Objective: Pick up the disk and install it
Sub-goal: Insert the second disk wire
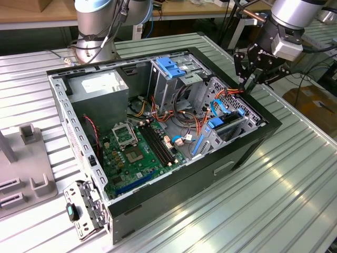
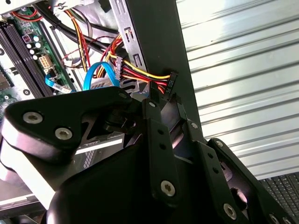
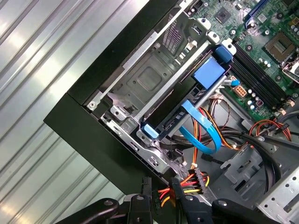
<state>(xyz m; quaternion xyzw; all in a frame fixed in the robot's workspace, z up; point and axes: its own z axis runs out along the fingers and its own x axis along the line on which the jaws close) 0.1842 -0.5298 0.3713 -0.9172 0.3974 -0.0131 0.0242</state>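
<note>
The disk [image 1: 226,125] sits edge-on in the low drive bay at the case's front corner on the exterior view's right, blue rails along its sides. In the first wrist view the disk [image 3: 170,122] is a dark slab with a blue flat cable [image 3: 201,135] curling off it. My gripper [image 1: 245,83] hangs over the case's black rim just beyond that bay. In the second wrist view the gripper [image 2: 165,100] is part open beside a black power connector [image 2: 171,83] with red, yellow and orange wires. The connector lies a little apart from the disk.
The open computer case [image 1: 253,145] lies on a ribbed metal table [image 1: 295,195]. Inside are the green motherboard [image 1: 137,155], a grey power-supply box [image 1: 100,87], a tall metal cage with a light-blue latch [image 1: 171,66] and loose cable bundles. A grey fixture [image 1: 31,158] stands on the exterior view's left.
</note>
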